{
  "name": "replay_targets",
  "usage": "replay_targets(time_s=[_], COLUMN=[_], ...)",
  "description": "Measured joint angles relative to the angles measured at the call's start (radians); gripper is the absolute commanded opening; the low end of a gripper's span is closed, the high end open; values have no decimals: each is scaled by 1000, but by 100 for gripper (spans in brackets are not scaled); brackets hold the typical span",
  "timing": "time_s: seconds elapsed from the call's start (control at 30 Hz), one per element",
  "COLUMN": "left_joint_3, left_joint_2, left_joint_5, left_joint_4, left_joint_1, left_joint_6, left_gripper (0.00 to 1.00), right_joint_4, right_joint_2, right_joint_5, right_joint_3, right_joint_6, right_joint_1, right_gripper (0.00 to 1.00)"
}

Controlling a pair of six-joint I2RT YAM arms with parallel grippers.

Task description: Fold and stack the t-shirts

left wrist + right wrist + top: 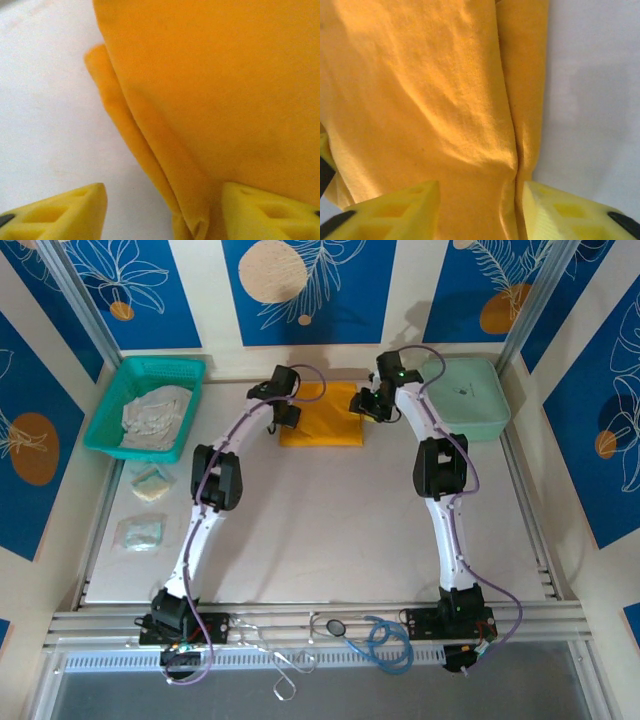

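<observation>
The mustard-orange t-shirt (320, 418) lies folded into a rectangle at the far middle of the table. My left gripper (285, 418) is at its left edge, and my right gripper (368, 405) is at its right edge. In the left wrist view the left gripper (165, 212) is open, with the shirt's layered folded edge (150, 150) lying loose between its yellow fingers (60, 212). In the right wrist view the right gripper (480, 212) is open, astride the shirt's right edge fold (517, 150). The pale whitish-grey garment (155, 415) lies crumpled in the basket.
The teal mesh basket (108, 410) stands at the far left and the mint-green case (470, 400) at the far right. Two small pale packets (152, 483) (140, 533) lie near the table's left edge. Loose cables (385, 640) hang at the front rail.
</observation>
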Motion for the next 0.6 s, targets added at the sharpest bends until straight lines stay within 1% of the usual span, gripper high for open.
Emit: replay_targets(time_s=[0.07, 0.13, 0.17, 0.2, 0.37, 0.5, 0.6], left_joint_3=[-1, -19, -46, -72, -318, -494, -681], left_joint_2=[-48, -121, -172, -221, -552, -748, -888], left_joint_5=[-6, -5, -5, -5, 3, 6, 15], left_joint_4=[-9, -6, 2, 8, 123, 209, 284], left_joint_1=[0, 0, 0, 0, 0, 0, 0], left_joint_6=[12, 21, 19, 24, 14, 14, 15], left_gripper=[78, 93, 98, 100, 99, 99, 99], right_joint_4=[-19, -24, -24, -22, 29, 75, 124], right_joint_2=[-30, -86, -127, -171, -435, -614, -762], right_joint_5=[13, 28, 36, 43, 72, 97, 122], right_joint_3=[-9, -51, -89, -128, -357, -512, -680], right_joint_6=[-8, -13, -16, -16, -19, -26, -43], right_joint_1=[0, 0, 0, 0, 0, 0, 0], right_gripper=[72, 76, 77, 78, 79, 79, 79])
